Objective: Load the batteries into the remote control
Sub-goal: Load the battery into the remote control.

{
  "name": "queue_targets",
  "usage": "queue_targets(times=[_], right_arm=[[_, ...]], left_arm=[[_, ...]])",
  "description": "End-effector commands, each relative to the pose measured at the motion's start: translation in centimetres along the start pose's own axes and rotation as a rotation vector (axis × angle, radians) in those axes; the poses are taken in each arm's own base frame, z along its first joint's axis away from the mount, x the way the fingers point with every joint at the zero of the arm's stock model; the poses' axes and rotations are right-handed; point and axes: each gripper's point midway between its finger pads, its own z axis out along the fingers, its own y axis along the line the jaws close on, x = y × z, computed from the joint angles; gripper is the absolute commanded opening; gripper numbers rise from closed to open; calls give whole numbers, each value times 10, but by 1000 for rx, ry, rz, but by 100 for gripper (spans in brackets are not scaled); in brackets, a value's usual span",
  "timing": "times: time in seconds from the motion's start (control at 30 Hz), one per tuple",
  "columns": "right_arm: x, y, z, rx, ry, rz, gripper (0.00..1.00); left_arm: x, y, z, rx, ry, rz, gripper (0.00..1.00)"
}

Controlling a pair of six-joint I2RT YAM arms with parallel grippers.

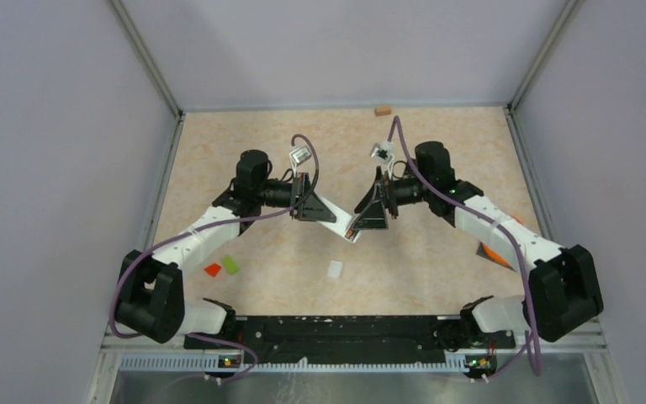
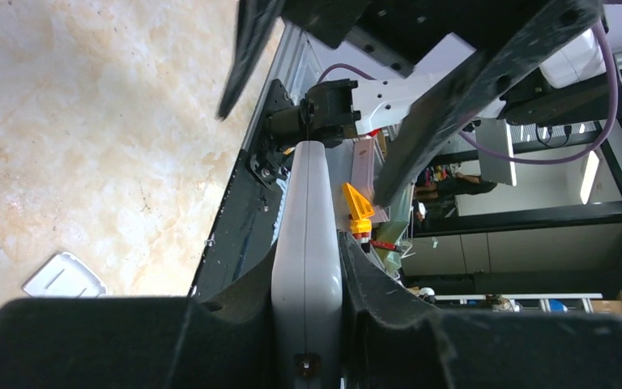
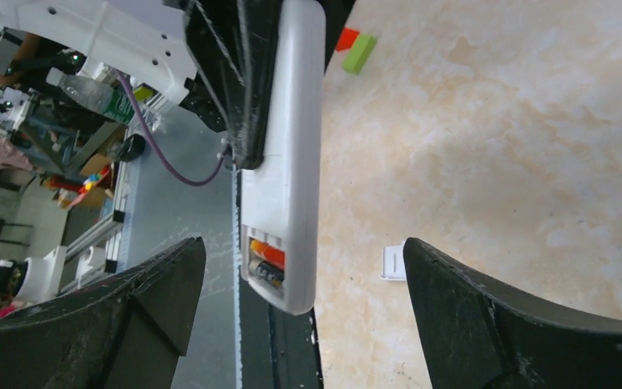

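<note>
My left gripper (image 1: 313,206) is shut on the white remote control (image 1: 344,222), holding it above the table with its free end toward the right arm. In the left wrist view the remote (image 2: 306,203) is clamped edge-on between the fingers of the left gripper (image 2: 308,251). My right gripper (image 1: 373,215) is open at the remote's free end. In the right wrist view the right gripper (image 3: 304,243) straddles the remote (image 3: 287,146) without touching it. The open compartment holds red-and-dark batteries (image 3: 267,263); I cannot tell how many.
A small white cover (image 1: 335,268) lies on the table below the remote, and shows as the white cover (image 3: 393,263) in the right wrist view. A red block (image 1: 213,269) and a lime-green block (image 1: 231,264) lie near the left arm. A brown block (image 1: 382,109) sits at the far edge.
</note>
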Motion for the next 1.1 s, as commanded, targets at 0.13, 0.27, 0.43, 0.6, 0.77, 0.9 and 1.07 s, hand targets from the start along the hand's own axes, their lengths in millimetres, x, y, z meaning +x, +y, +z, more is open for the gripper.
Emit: queue_targets(times=[0.13, 0.27, 0.43, 0.6, 0.77, 0.9, 1.07], right_arm=[[-45, 20, -20, 41, -163, -93, 93], [-28, 4, -15, 64, -108, -23, 79], [-20, -13, -9, 101, -62, 29, 57], [-14, -8, -6, 82, -37, 5, 56], [-9, -7, -7, 74, -26, -3, 51], [-4, -7, -7, 75, -7, -6, 43], [1, -8, -9, 83, 8, -13, 44]], left_arm=[[-11, -16, -2, 7, -21, 105, 0], [-11, -18, -3, 8, -23, 108, 0], [-12, -19, -3, 6, -28, 110, 0], [-14, -20, -3, 5, -33, 109, 0], [-14, -19, -2, 4, -33, 106, 0], [-16, -18, -2, 1, -38, 106, 0], [-17, -17, -2, -2, -40, 97, 0]])
